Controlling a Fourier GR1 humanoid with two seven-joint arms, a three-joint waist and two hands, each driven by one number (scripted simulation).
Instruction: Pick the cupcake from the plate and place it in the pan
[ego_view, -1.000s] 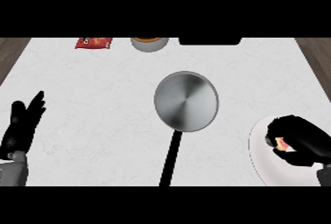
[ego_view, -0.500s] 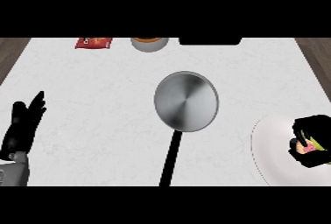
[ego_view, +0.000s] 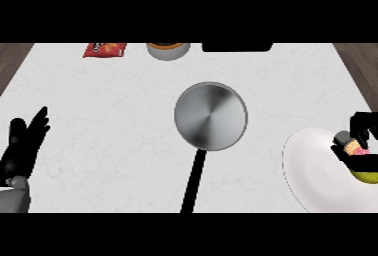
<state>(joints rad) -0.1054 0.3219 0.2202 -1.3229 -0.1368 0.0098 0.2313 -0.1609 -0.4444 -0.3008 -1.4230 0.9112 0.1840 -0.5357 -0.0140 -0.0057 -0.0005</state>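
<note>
Head view, steep look down on the white bench (ego_view: 111, 110). Pan (ego_view: 210, 115) sits mid-bench, round steel bowl toward the far side, black handle running straight back toward the near edge. So the pan's long axis is near-far, bowl at the far end.

White plate (ego_view: 310, 165) at right, near side, partly cut by the frame edge. Right hand (ego_view: 363, 135) is over the plate's right part, black fingers curled round the cupcake (ego_view: 356, 149); pink and yellow-green bits show between the fingers. Cupcake looks pinched in the hand, over the plate's right side. Can't tell if it is lifted off the plate or resting on it.

Key relation: pan bowl lies to the left and a bit farther out from the right hand, plate rim between them. Right hand is much the nearer one to the cupcake and already has it, so judged next move is carry left and slightly away, over the plate rim, to the bowl, not the handle.

Left hand (ego_view: 23, 150) at the left edge, near side, fingers straight and pointing up, holds nothing, resting. Well apart from pan and plate.

Far edge: red packet (ego_view: 104, 48) at left, a grey bowl (ego_view: 168, 50) beside it, a dark object (ego_view: 238, 47) further right. None in the carry path.
</note>
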